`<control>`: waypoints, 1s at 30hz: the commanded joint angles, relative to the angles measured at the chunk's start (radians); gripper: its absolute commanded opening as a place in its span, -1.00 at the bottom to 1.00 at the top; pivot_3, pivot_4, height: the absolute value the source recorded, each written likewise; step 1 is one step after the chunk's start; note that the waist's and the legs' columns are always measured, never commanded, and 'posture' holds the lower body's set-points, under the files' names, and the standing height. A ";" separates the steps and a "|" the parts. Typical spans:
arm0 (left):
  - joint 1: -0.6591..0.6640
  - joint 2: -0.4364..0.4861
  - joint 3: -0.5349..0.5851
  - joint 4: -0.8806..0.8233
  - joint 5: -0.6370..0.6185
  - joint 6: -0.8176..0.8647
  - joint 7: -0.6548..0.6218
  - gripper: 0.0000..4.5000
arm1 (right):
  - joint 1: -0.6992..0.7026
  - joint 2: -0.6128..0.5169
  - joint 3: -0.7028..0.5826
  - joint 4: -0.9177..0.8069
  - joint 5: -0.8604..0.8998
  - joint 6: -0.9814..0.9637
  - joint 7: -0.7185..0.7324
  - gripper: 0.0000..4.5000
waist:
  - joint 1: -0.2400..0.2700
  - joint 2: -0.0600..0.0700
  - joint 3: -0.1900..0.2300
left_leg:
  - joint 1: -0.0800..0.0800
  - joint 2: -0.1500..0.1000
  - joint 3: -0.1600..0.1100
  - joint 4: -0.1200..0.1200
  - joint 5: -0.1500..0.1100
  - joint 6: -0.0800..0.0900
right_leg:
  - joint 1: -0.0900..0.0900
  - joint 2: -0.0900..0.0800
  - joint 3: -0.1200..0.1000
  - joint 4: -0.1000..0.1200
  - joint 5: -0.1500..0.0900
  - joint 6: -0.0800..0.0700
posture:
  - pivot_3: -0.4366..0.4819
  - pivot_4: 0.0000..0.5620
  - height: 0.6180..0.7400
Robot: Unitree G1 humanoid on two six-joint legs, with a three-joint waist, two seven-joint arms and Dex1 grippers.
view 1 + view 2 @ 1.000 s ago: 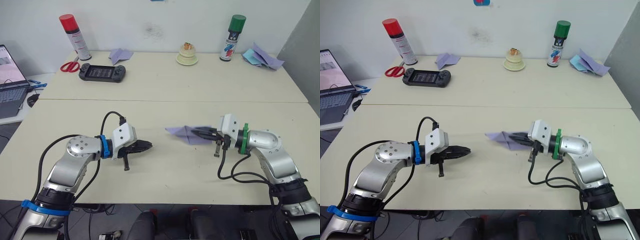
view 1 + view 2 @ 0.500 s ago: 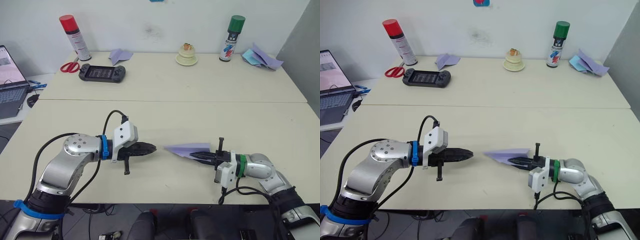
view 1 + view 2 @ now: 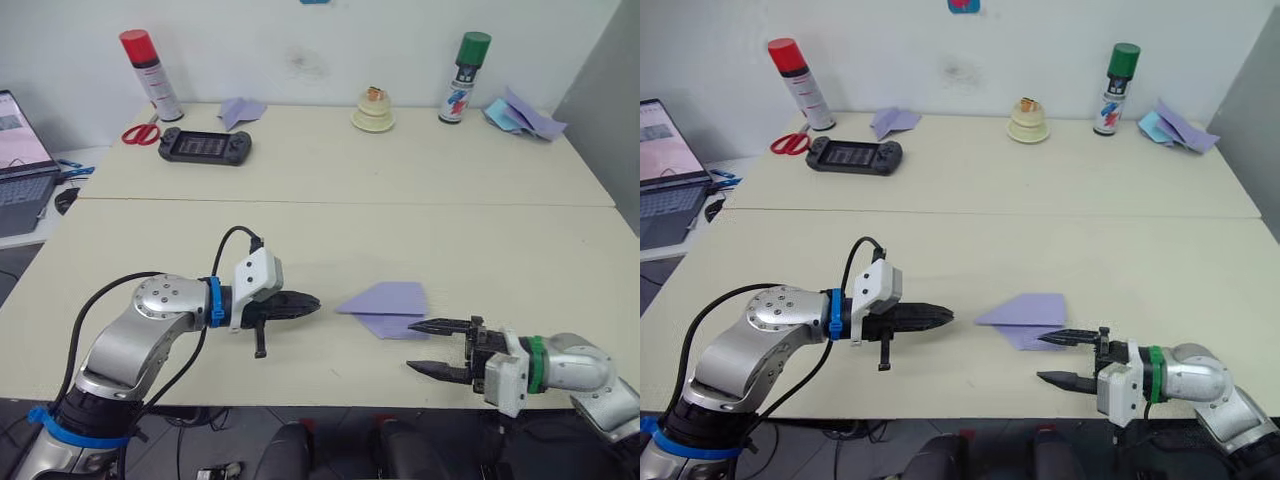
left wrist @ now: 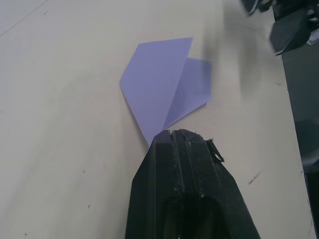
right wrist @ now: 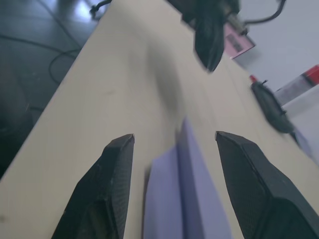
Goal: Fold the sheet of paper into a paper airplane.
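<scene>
The sheet of paper (image 3: 385,308), lavender and folded into a flat pointed paper airplane wedge with layered flaps, lies on the near table with nothing holding it. Its point faces my left gripper (image 3: 315,303), which is shut and empty, with its tip just short of that point; the left wrist view shows the same paper (image 4: 159,92) beyond the closed fingertips (image 4: 172,135). My right gripper (image 3: 410,347) hovers open near the table's front edge, just short of the wedge's wide end. The right wrist view looks between its spread fingers (image 5: 119,154) at the paper (image 5: 184,199).
On the far table stand a red spray can (image 3: 150,72), scissors (image 3: 140,133), a black game console (image 3: 203,146), a small lavender dart (image 3: 241,109), a cream ornament (image 3: 374,112), a green spray can (image 3: 466,62) and loose papers (image 3: 522,112). A laptop (image 3: 20,175) sits far left.
My right gripper has opened, let go of the paper and drawn back toward the front edge. The paper now lies flat. My left gripper has edged right toward its point.
</scene>
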 commanded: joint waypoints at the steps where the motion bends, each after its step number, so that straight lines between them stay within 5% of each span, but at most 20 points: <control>1: 0.005 0.008 0.000 -0.025 0.004 -0.031 -0.006 -1.00 | -0.049 0.050 -0.046 -0.078 0.024 0.268 -0.092 0.05 | -0.001 0.000 0.000 | 0.000 0.000 0.000 0.000 0.000 0.000 | 0.000 0.000 0.000 0.001 0.000 0.000 | -0.05 -0.47 0.71; 8: -0.012 -0.004 -0.038 -0.009 0.023 -0.060 -0.011 -1.00 | -0.206 0.158 0.004 0.037 -0.117 0.559 -0.112 -0.98 | 0.008 -0.001 0.001 | 0.002 -0.001 0.000 0.002 0.004 0.001 | 0.000 0.000 0.000 0.005 0.000 0.001 | -0.05 -0.47 0.71; 17: -0.032 -0.060 -0.088 0.006 0.052 -0.062 0.034 -1.00 | -0.158 0.168 0.035 0.046 -0.162 0.610 -0.035 -0.98 | 0.007 -0.001 0.000 | -0.001 -0.001 0.000 0.001 0.004 0.001 | -0.002 0.000 -0.001 0.005 0.002 -0.003 | -0.05 -0.47 0.71; 30: -0.078 -0.290 -0.250 0.237 0.223 -0.156 0.166 -1.00 | -0.116 0.193 0.065 0.020 -0.284 0.609 -0.041 -0.98 | 0.005 -0.001 0.000 | 0.000 -0.001 0.000 0.010 0.004 0.001 | -0.001 0.001 -0.001 0.012 0.001 0.000 | -0.05 -0.47 0.71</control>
